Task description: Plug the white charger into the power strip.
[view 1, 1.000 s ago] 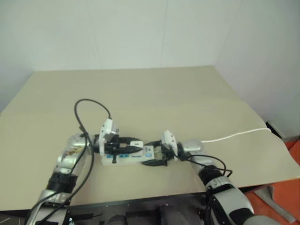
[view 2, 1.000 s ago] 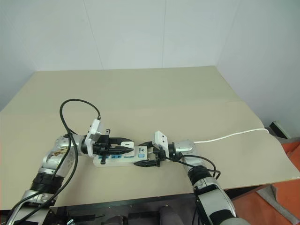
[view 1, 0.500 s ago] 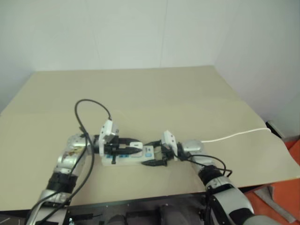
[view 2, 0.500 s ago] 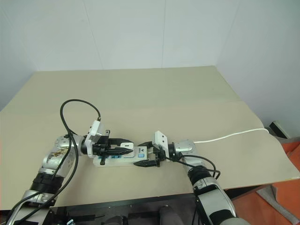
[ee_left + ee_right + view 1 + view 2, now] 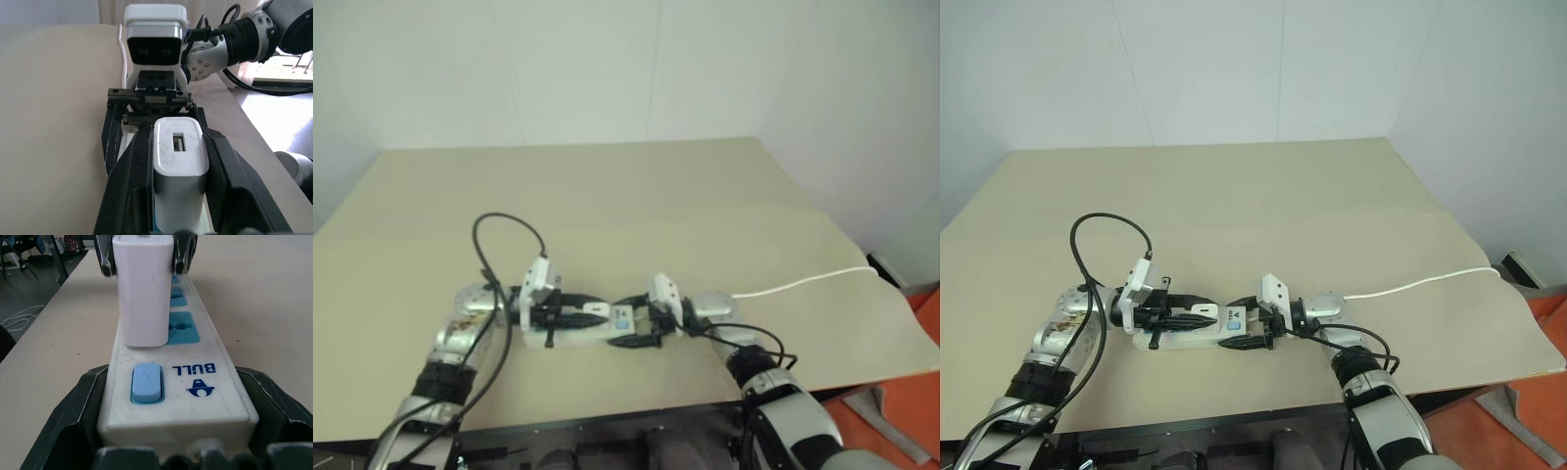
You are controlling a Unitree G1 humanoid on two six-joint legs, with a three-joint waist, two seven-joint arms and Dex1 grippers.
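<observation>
head stereo pair looking down, wrist cameras close, facing each other

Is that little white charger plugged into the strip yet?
Cannot tell. The charger, pinched by the left gripper, stands upright, its base on the power strip; the prongs are hidden.

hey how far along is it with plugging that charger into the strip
Done: the right gripper clamps the switch end of the long white power strip; the left gripper holds the small white boxy charger. In hand: the charger's base sits on a blue socket face. Left: whether it's fully seated is unclear; release.
</observation>
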